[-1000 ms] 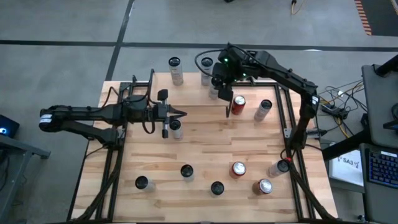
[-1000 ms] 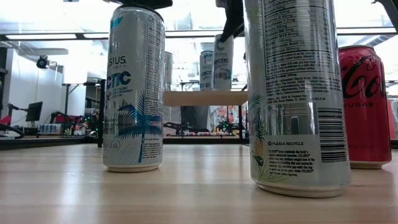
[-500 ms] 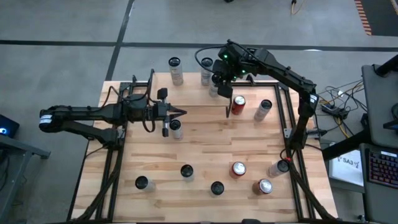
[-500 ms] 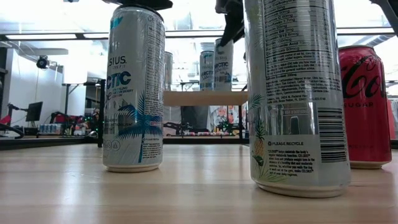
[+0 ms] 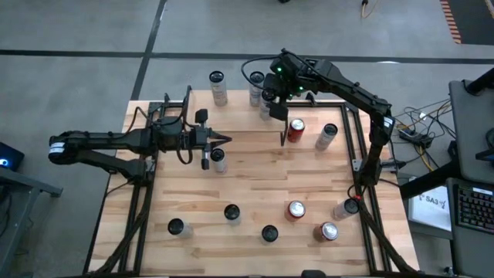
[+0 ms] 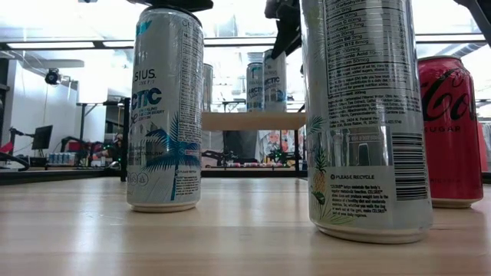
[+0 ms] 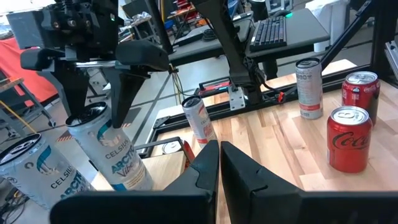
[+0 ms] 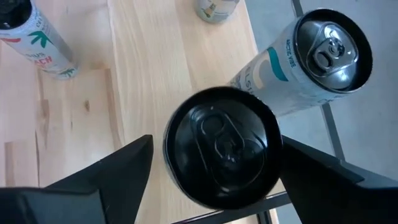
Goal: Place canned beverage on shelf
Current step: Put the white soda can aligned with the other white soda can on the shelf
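The right end effector (image 5: 272,106) is parked over the far part of the worktop (image 5: 255,193), right above the shelf (image 5: 235,116). Its fingers are spread wide, one on each side of the top of a Celsius Arctic Vibe can (image 8: 221,146) with a black lid. In the right wrist view a thin gap can be made out between the lid and at least one finger (image 8: 106,177), so the can is flanked, not clamped.

That can is standing upright on the shelf's wooden board, near one end. From table level it's seen up on the board (image 6: 253,120), with the dark end effector hanging over its top (image 6: 275,80). A second Celsius can (image 8: 305,68), black lid, is just beside it on the same board. It looks tilted from the wrist camera, but that can be put down to the viewing angle.

The left end effector (image 5: 224,140) is held out over the middle-left of the worktop with its fingers pressed fully together and nothing in them. A black-lidded can (image 5: 218,160) is just next to it.

A red Coca-Cola can (image 5: 296,130) is standing on the worktop close to the shelf's right end, and a slim silver can (image 5: 326,136) sits a bit further right. More cans, red and black-topped, are scattered along the near side.
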You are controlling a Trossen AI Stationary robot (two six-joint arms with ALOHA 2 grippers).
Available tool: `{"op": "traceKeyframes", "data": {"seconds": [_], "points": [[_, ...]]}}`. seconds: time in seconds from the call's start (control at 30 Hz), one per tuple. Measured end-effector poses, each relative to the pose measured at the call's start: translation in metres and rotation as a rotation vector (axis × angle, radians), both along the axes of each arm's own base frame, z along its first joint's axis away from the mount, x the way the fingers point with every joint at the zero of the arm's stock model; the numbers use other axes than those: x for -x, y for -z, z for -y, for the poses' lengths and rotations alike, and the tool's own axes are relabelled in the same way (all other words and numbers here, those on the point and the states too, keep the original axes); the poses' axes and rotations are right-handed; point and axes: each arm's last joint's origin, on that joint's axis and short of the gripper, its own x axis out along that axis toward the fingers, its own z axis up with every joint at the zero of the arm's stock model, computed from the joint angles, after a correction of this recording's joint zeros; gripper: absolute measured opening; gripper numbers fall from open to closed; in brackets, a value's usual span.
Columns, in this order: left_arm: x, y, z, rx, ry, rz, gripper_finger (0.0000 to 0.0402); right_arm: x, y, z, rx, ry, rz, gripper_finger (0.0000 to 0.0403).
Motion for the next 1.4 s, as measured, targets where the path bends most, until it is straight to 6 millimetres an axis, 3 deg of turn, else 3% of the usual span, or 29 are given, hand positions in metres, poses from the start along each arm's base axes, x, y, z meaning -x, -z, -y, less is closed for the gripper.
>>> {"op": "traceKeyframes", "data": {"seconds": [0.4, 0.77, 0.9, 1.13, 1.3, 1.4], "points": [[0.000, 0.000, 0.000, 0.000, 0.000, 0.004, 0.0000, 0.010, -0.010, 0.002, 0.061, -0.009, 0.010, 0.0315], [0.000, -0.001, 0.000, 0.000, 0.000, 0.005, 0.0000, 0.042, -0.041, -0.004, 0.112, 0.024, 0.096, 0.0285], [0.000, -0.001, 0.000, 0.000, 0.000, 0.005, 0.0000, 0.051, -0.036, 0.014, 0.087, 0.111, 0.089, 0.0239], [0.000, -0.001, 0.000, 0.000, 0.000, 0.005, 0.0000, 0.044, -0.001, 0.041, 0.035, 0.107, 0.088, 0.0102], [0.000, -0.001, 0.000, 0.000, -0.001, 0.005, 0.0000, 0.036, 0.020, 0.044, 0.013, 0.034, 0.103, 0.0025], [0.000, -0.001, 0.000, 0.000, -0.001, 0.005, 0.0000, 0.030, 0.026, 0.044, 0.013, 0.007, 0.132, 0.0013]]}}
